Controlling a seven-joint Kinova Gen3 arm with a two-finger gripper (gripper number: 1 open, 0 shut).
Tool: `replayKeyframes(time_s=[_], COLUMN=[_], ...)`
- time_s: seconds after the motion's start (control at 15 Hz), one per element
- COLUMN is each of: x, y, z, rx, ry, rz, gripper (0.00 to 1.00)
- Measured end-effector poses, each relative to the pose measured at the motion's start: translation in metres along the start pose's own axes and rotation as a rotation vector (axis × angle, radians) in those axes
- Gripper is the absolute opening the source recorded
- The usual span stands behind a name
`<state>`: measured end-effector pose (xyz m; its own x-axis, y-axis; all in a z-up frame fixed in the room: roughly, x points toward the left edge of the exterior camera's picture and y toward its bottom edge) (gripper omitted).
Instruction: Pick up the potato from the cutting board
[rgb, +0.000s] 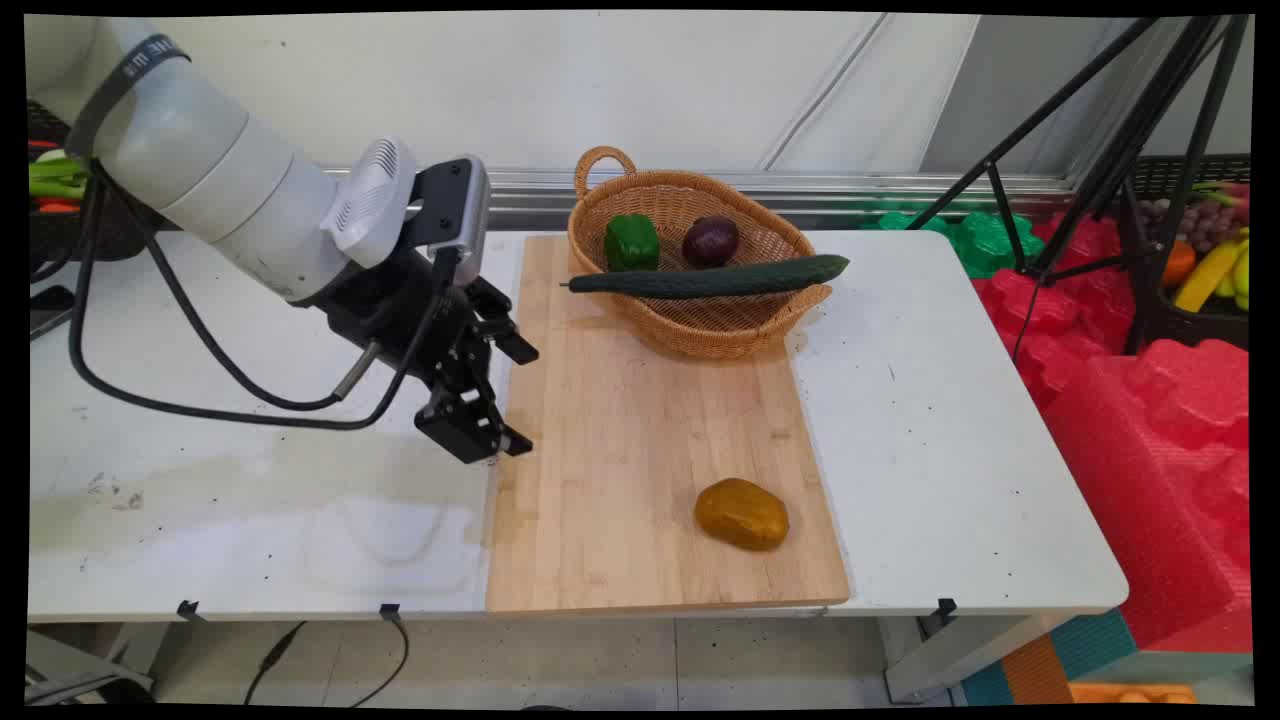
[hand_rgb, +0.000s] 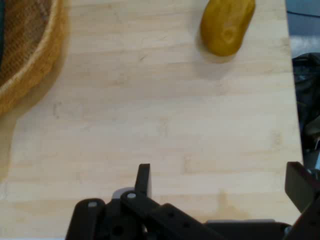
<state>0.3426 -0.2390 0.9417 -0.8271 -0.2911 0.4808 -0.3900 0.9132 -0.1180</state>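
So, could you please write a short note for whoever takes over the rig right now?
Claw: open, holding nothing, hovering at the left edge of the wooden board.
Nearest thing: the potato, lying on the board's near right part, apart from the claw.
Wicker basket: at the board's far end, holding a green pepper and a dark red onion; a cucumber lies across its rim.
Done and left: no job was stated, so this only records positions. The potato is outside the basket.

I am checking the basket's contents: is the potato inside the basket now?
No, the potato lies on the wooden board, apart from the basket, which holds the other vegetables.
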Motion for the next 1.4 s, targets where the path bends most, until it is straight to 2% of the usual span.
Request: replayKeyframes(time_s=[0.33,0.6,0.87,1.4], x=[0.031,0.057,0.082,0.127], y=[0.009,0.014,0.019,0.023], z=[0.008,0.021,0.041,0.103], rx=[-0.024,-0.031,-0.041,-0.067], ry=[0.050,0.067,0.068,0.044], rz=[0.040,0.046,0.056,0.088], gripper=[1.00,1.00,1.00,1.00])
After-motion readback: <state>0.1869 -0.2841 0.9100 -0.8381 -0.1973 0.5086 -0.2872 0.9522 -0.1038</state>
